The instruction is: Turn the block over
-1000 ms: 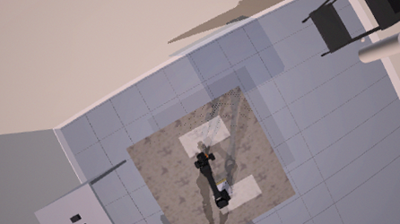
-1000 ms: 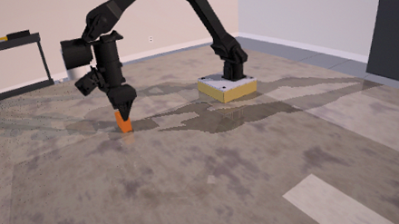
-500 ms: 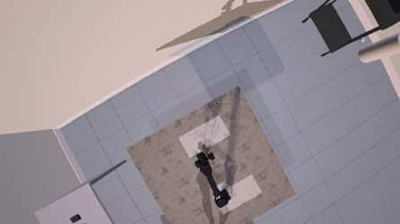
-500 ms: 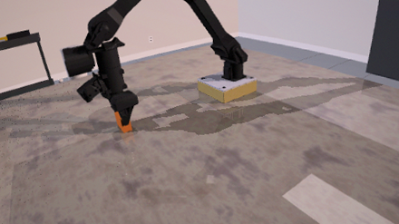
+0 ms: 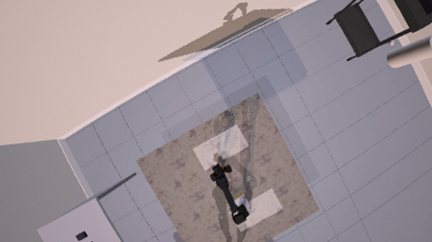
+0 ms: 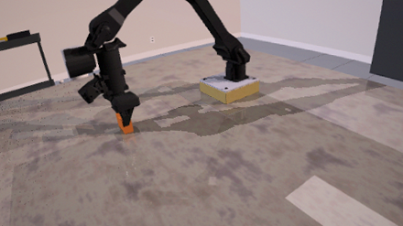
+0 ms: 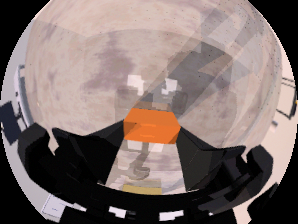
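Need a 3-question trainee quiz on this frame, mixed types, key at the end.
1. True or false: the gripper is shut on the orange block.
2. Where is the block's lower end?
A. high above the floor
B. at the floor
C. on the yellow base
3. Fill in: in the wrist view the block sits between the two dark ____.

Key: 1 true; 2 B; 3 fingers
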